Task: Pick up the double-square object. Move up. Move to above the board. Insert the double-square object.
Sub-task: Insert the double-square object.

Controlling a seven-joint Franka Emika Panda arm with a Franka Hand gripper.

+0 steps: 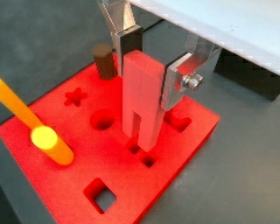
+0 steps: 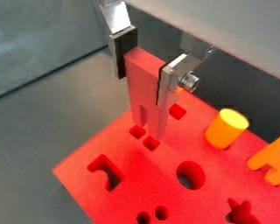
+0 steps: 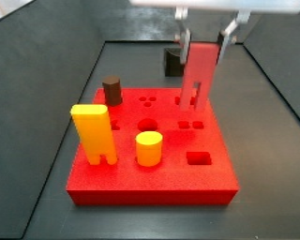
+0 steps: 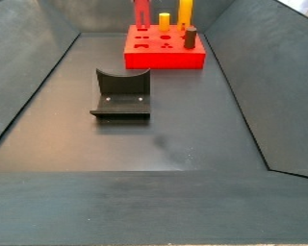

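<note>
Dark grey matte floor [image 4: 157,144], faint scuffs mid-frame. Sloped dark walls rise left [image 4: 22,67] and right [image 4: 266,77], forming a trough. Fixture [image 4: 120,94] stands centre-left on the floor. Light even, soft, no hard shadows.

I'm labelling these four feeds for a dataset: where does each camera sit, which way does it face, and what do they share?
Wrist view: on the arm, looking down at the gripper holding the double-square object over the board.
Wrist view: same mount, opposite side; gripper and yellow cylinder show.
Side view: close by the board, facing the gripper.
Side view: far off, past the fixture; no gripper seen.
Shared: the red board.
</note>
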